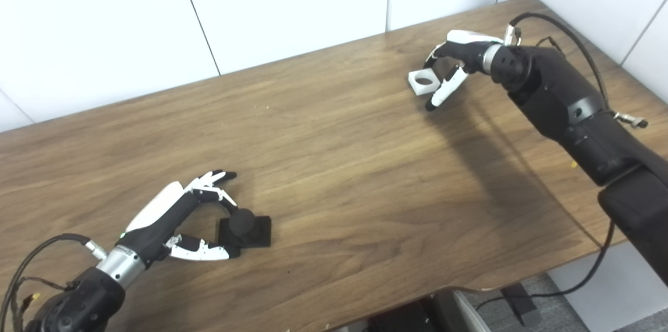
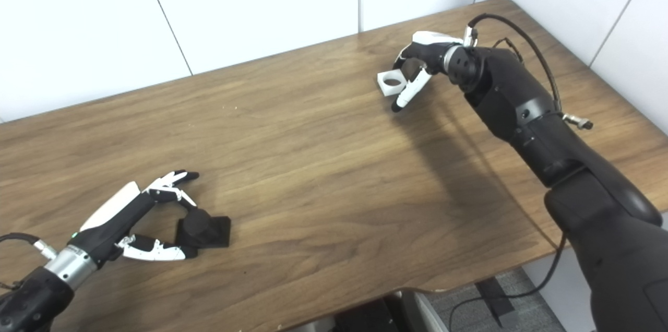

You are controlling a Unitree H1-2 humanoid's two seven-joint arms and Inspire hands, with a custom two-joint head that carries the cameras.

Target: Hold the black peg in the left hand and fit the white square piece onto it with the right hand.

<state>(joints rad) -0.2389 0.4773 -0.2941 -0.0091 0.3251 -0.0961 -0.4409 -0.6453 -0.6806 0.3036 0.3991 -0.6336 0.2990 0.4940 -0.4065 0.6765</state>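
We are working both ends of the wooden table (image 1: 334, 165) at once: near the left edge, our left hand (image 1: 177, 217) is closing around the black peg (image 1: 245, 227), a round post standing on a square base that is resting flat on the wood. The fingers (image 1: 214, 186) are curling over the far side of the post while the thumb (image 1: 201, 251) is reaching along the near side of the base, so the post is sitting between them; whether they are pressing it or only bracketing it, we cannot tell from either view. The base appears to be lying on the table, so we are judging that the peg is not yet lifted.

At the far right, our right hand (image 2: 420, 63) is open around the white square piece (image 2: 390, 83) at its right edge, with the thumb (image 2: 409, 92) pointing down in front and the fingers bent behind it. The piece is tilting its round hole up and toward us (a useful pose, since that hole has to meet the post). It is hard to say whether it is lifted or touching the wood.

The two parts are sitting well apart, each nearest the hand meant for it. We are reading this as the grasping stage, with the carrying and fitting left to do.
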